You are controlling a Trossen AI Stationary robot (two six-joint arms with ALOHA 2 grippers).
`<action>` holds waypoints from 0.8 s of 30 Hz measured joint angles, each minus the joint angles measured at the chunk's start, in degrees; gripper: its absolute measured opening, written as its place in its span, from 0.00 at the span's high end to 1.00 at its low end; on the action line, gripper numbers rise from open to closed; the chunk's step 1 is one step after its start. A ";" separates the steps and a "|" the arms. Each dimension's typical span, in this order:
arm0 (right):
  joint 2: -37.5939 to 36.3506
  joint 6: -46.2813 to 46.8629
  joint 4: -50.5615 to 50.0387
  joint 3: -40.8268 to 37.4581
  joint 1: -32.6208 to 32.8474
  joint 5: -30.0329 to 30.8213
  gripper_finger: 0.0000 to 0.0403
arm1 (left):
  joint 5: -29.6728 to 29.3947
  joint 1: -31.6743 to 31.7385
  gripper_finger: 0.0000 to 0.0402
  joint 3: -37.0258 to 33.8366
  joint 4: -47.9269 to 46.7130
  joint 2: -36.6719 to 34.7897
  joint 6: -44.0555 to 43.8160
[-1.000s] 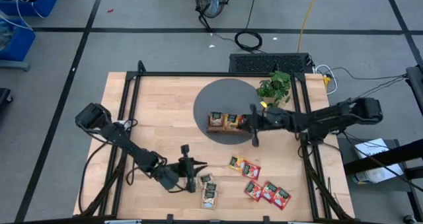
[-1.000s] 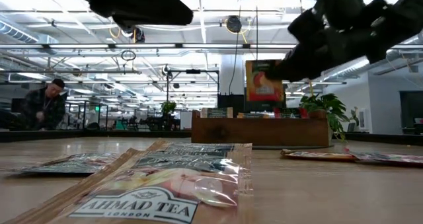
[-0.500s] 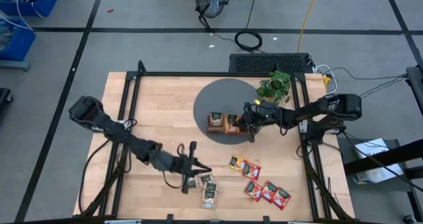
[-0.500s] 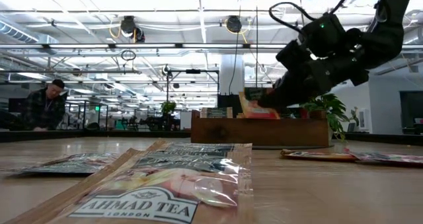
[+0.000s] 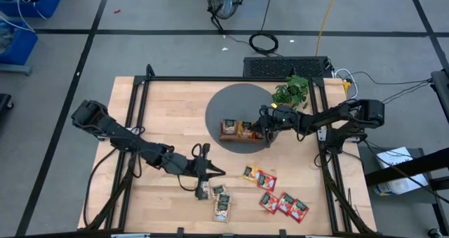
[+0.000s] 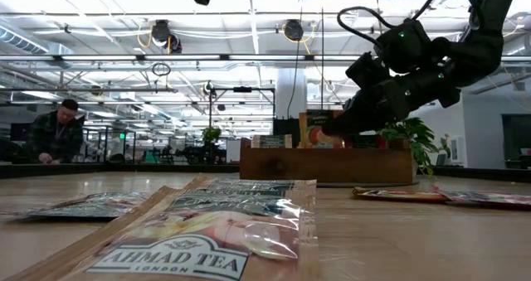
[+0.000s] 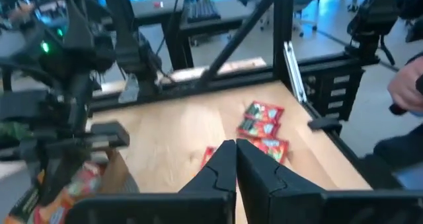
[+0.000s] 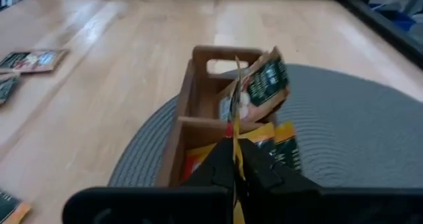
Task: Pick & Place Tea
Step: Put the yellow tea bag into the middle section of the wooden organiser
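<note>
Right gripper, at the tray's three o'clock end, pinches an orange sachet over a compartment; next, release. Left gripper, closed empty, hovers by loose sachets.

Bright, even light from ceiling strip lamps; shadows on counter soft & faint. Low view: nearest sachet w/ glare on wrapper, slightly soft. Left wrist view motion-blurred; right wrist view soft near fingers.
</note>
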 joint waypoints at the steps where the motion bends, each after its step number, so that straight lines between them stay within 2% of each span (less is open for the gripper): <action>1: 0.14 -0.03 -0.24 0.00 0.03 0.00 1.00 | 0.02 -0.16 0.95 0.00 -0.68 0.00 -0.50; 5: 0.12 0.11 -0.93 0.02 0.05 0.03 1.00 | 0.37 -1.30 0.95 0.00 -2.76 0.02 0.74; 12: 0.12 0.78 -1.40 0.02 0.09 0.03 1.00 | -0.51 -1.34 0.95 0.01 3.07 0.02 -0.70; 24: 0.12 0.80 -4.42 0.00 0.16 0.13 1.00 | -0.53 -0.77 0.95 0.04 3.00 0.04 -0.89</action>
